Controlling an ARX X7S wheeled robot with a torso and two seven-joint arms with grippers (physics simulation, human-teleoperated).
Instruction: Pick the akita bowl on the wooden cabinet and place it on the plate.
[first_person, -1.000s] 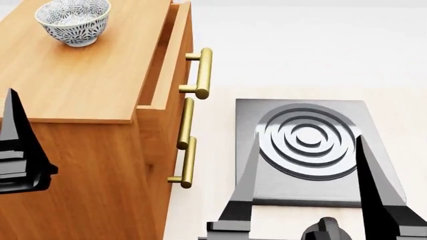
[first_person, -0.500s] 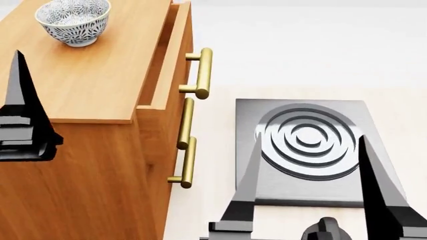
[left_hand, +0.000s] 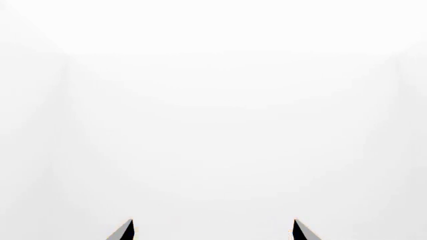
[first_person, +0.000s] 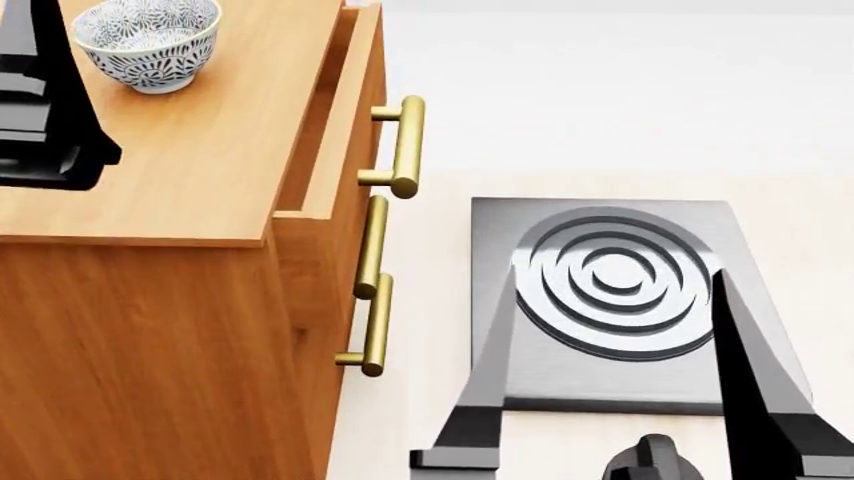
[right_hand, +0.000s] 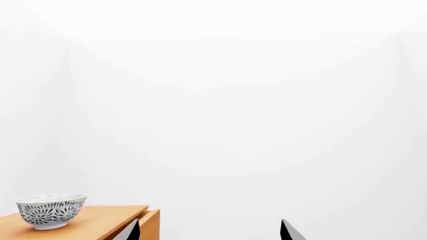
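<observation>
1. Left claw (first_person: 40, 90) sits at the head view's upper left edge, dark and partly cut off by the frame.
2. Left wrist view shows its two fingertips (left_hand: 124, 231) pointed and set well apart, nothing between them.
3. Right claw (first_person: 617, 290) is low at the head view's right, fingers (first_person: 491, 350) spread wide, tips pointing forward.
4. Right wrist view: both tips apart, gap empty.
</observation>
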